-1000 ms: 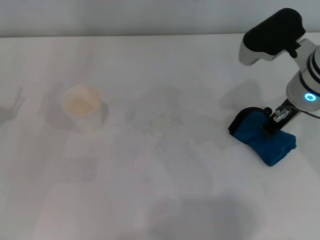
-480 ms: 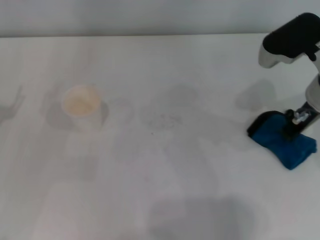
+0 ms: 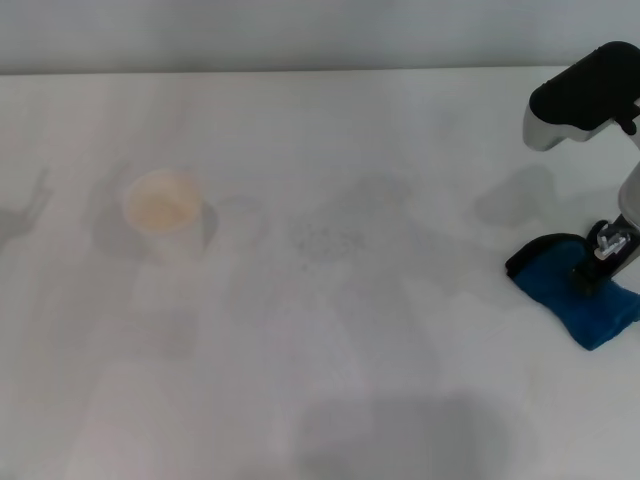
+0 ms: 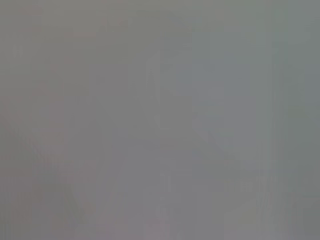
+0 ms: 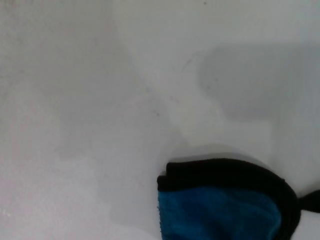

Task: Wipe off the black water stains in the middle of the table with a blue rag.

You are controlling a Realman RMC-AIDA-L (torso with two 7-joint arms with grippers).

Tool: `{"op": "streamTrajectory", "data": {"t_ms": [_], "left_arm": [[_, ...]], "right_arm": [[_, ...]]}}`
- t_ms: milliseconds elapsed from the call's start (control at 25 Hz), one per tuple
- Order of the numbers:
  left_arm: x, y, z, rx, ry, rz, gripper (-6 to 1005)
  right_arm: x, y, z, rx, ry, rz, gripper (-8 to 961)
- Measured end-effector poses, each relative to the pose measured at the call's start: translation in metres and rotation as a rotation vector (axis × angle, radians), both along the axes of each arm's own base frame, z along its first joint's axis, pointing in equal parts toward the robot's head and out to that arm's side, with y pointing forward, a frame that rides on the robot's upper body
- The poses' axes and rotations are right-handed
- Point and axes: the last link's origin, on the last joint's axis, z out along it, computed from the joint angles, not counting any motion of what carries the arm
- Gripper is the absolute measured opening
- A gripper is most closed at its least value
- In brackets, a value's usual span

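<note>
The blue rag (image 3: 566, 291) lies bunched and folded on the white table (image 3: 400, 130) near its right edge, its black trim facing left. My right gripper (image 3: 594, 272) comes down onto the rag's top and is shut on it. The right wrist view shows the rag's (image 5: 220, 210) folded black-edged end resting on the white table (image 5: 75, 100). No black water stains show; only faint speckled grey marks (image 3: 326, 240) lie in the middle of the table. My left gripper is out of view, and the left wrist view is a blank grey.
A small white cup (image 3: 162, 212) with a beige inside stands at the left of the table. The table's far edge (image 3: 300, 70) runs along the top. The right arm's dark upper link (image 3: 585, 90) hangs over the right side.
My right gripper has slid to the right and slightly toward me, taking the blue rag along the table with it. The cup has not moved.
</note>
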Motion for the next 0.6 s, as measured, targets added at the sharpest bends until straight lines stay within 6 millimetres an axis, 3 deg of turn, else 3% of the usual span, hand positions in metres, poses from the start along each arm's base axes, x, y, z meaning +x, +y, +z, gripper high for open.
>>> {"op": "streamTrajectory", "data": {"t_ms": [200, 360, 600], "left_arm": [[0.000, 0.000, -0.001, -0.001, -0.001, 0.000, 888], [0.000, -0.001, -0.001, -0.002, -0.002, 0.001, 887], [-0.002, -0.003, -0.001, -0.002, -0.003, 0.006, 888]], "right_arm": [[0.002, 0.001, 0.004, 0.013, 0.006, -0.006, 257], [0.000, 0.003, 0.009, 0.025, 0.021, 0.001, 462], [-0.006, 0.011, 0.015, 0.073, 0.051, 0.052, 462]]}}
